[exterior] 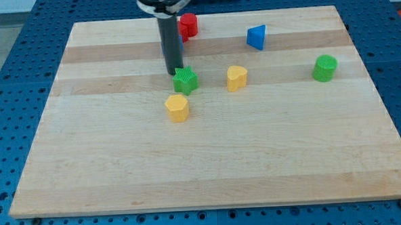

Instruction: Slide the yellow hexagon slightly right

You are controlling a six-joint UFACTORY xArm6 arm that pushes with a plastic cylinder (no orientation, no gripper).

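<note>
The yellow hexagon (177, 107) lies on the wooden board (209, 166), left of centre. A green star-shaped block (185, 80) sits just above and to its right. My tip (174, 73) is at the green star's upper left edge, touching or nearly touching it, and about a block's width above the yellow hexagon. The dark rod rises from the tip to the view's top.
A yellow heart-like block (237, 77) lies right of the green star. A red block (188, 25) sits near the top edge, partly behind the rod. A blue triangular block (256, 37) is at upper right. A green cylinder (325, 68) is at far right.
</note>
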